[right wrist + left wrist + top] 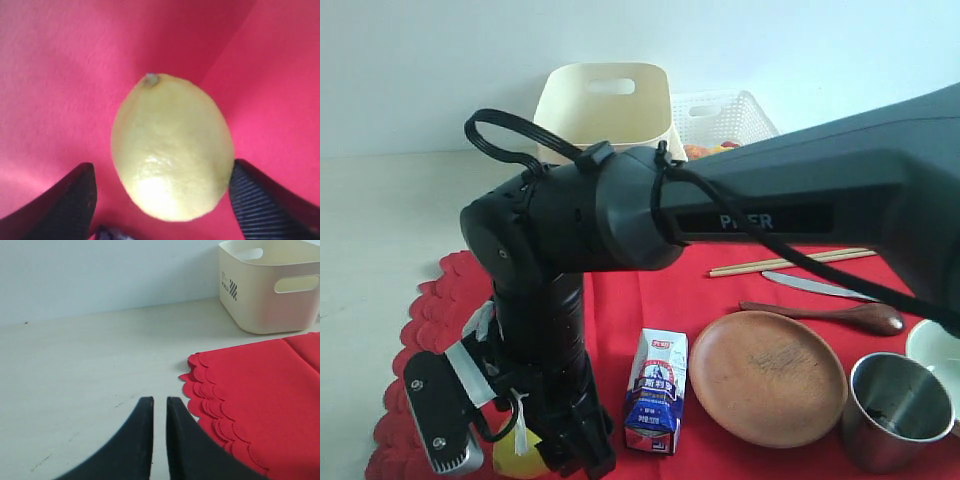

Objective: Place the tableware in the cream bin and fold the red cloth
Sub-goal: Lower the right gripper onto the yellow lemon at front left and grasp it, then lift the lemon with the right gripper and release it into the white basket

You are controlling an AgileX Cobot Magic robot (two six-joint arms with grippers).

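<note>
**Right tool gaping around a lemon on the red cloth, with the tableware lying outside the cream bin**

The right tool (162,165) is standing wide open, pointing down at a yellow lemon (172,147). One dark ribbed finger (65,205) is sitting on each side of the fruit, and a sliver of cloth is showing between the lemon and one finger. The lemon is resting on the red cloth (670,300) near its scalloped left corner, and the right arm is reaching across the exterior view to get there.

The left tool (159,402) is nearly closed, with only a thin slit between its black fingers and nothing in it. It is hovering over the bare pale bench (75,365), just beside the cloth's scalloped edge.

A blue-and-white milk carton (657,395) is lying flat on the cloth just right of the lemon. Next to it, the round wooden plate (767,378) is lying flat, with the steel cup (898,410) standing upright to its right. Behind the plate, the dark wooden spoon (830,313), the silver knife (815,287) and the pale chopsticks (790,262) are lying one behind another. The edge of a pale bowl (940,350) is showing at the far right.

The cream bin (605,110) is standing beyond the cloth's far edge, with a white lattice basket (725,115) beside it.
</note>
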